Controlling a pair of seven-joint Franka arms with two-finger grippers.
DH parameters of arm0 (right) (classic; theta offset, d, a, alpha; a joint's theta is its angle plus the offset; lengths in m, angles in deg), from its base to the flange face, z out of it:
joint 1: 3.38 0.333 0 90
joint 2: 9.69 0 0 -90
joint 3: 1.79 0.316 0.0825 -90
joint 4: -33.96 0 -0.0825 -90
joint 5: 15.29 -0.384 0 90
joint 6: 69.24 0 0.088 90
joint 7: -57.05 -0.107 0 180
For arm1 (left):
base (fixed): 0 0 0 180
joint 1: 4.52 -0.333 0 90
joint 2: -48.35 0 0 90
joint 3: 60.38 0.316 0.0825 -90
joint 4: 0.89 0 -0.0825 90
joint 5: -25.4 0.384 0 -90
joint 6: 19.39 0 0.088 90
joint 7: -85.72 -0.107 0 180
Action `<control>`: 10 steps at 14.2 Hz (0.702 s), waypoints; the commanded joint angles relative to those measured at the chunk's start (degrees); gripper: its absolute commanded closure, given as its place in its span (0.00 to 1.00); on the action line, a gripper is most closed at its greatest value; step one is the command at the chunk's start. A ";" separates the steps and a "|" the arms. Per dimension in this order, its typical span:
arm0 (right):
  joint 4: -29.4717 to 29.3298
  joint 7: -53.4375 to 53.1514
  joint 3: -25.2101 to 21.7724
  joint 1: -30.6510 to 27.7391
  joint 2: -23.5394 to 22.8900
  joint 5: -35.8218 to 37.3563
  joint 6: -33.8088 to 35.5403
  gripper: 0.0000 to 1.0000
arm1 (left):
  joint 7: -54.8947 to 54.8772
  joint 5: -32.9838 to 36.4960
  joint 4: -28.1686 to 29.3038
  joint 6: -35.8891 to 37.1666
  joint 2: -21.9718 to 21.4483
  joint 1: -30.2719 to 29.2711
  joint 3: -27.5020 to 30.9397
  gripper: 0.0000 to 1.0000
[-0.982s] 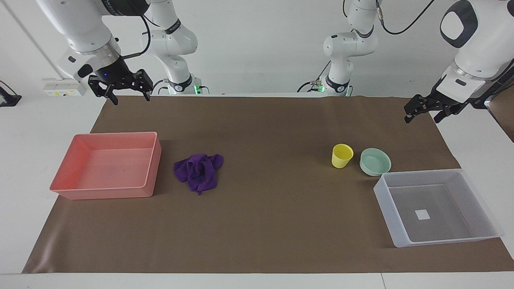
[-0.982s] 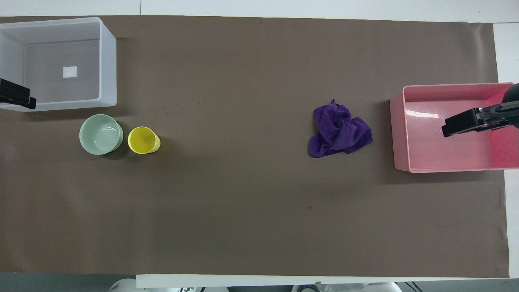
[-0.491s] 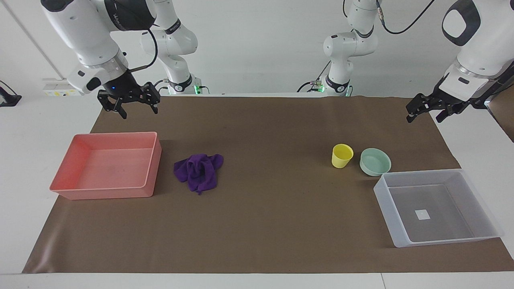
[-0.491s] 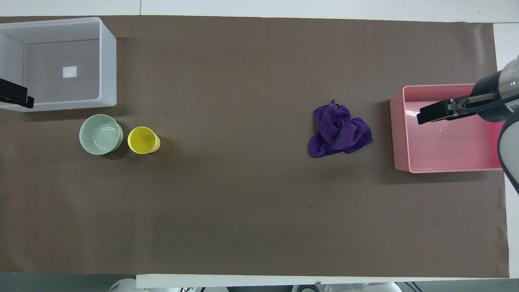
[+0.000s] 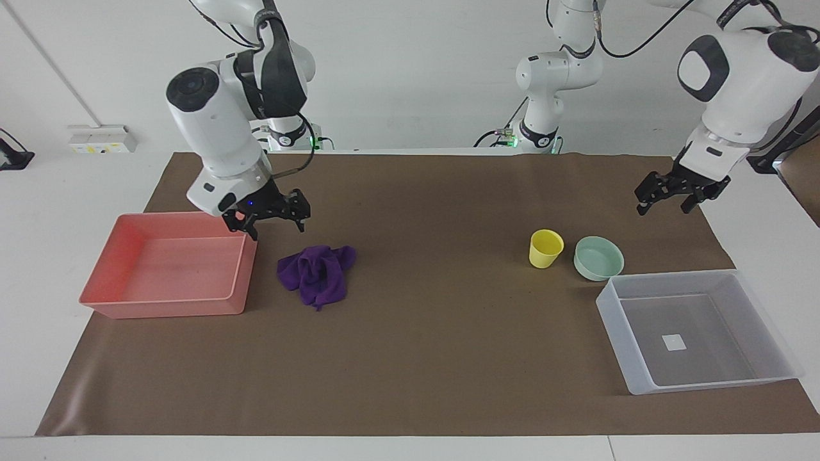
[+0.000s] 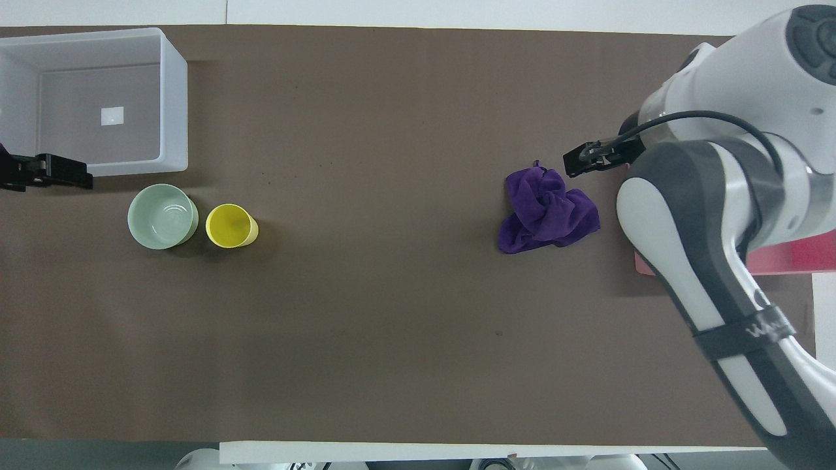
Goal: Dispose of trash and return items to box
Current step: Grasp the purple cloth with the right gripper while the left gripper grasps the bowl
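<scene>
Over the pink tray's corner, our right gripper hangs with fingers spread and empty, beside the purple rag. We judge the trash pickup first: next, descend onto the folds. Our left gripper waits, open, near cup, bowl and box.

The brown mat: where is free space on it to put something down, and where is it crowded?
The widest bare stretch of the brown mat lies between the purple rag and the yellow cup. It is crowded at both ends: cup, green bowl and clear box cluster under the left gripper; rag and pink tray under the right gripper.
</scene>
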 commanded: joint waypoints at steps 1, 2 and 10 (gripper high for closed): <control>-0.17 -3.97 -0.05 2.19 -4.65 0.11 -5.65 0.00 | 2.33 0.75 15.75 -12.48 -4.17 -0.54 -0.41 0.00; 0.70 -4.77 -0.05 3.51 -6.24 0.20 -7.76 0.00 | 2.86 0.75 18.04 -17.13 -2.51 -0.53 -0.41 0.00; 15.72 -6.89 -0.05 3.69 -7.31 3.63 -21.57 0.14 | 4.80 0.66 19.38 -31.67 7.70 -0.71 -0.32 0.86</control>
